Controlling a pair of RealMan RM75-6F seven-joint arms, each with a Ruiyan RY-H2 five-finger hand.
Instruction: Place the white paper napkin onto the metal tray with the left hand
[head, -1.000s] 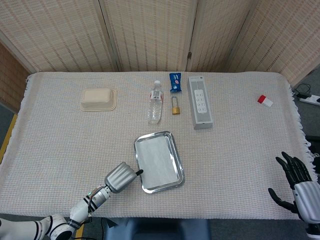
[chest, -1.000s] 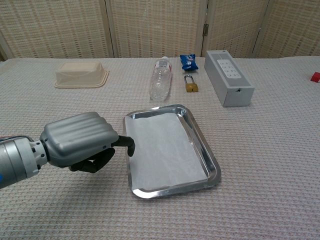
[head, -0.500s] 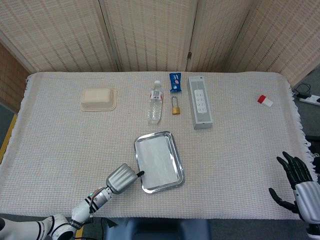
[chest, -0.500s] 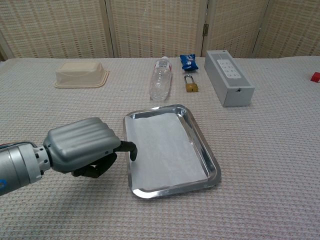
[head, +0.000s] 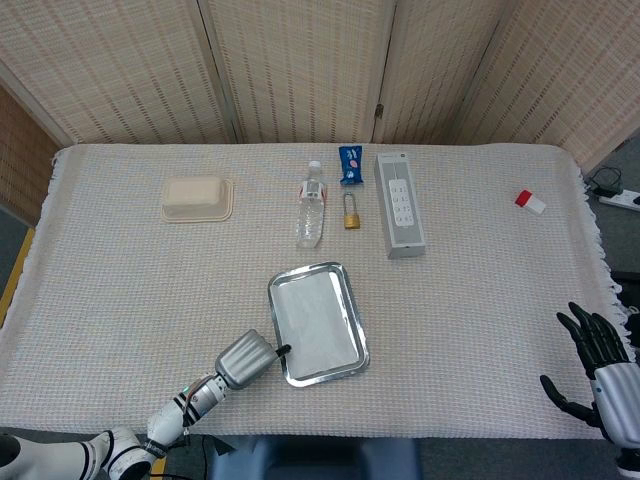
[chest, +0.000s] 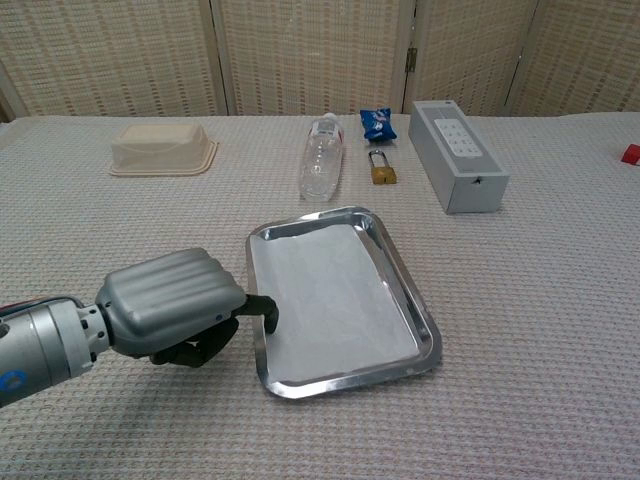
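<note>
Left hand sits low near the worktop's front edge, fingers curled under and grasping nothing, one dark fingertip at the metal tray's left rim. White paper napkin lies flat inside that tray. Right hand hovers released, fingers spread, beyond the front right corner.

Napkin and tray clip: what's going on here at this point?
The white napkin already lies flat inside the metal tray. The robot's left hand sits at the tray's left edge with a dark fingertip at the napkin's near-left border; whether it presses the paper is hard to tell. The right hand hangs open at the table's far right corner, holding nothing. A bottle, padlock and grey box lie beyond.
</note>
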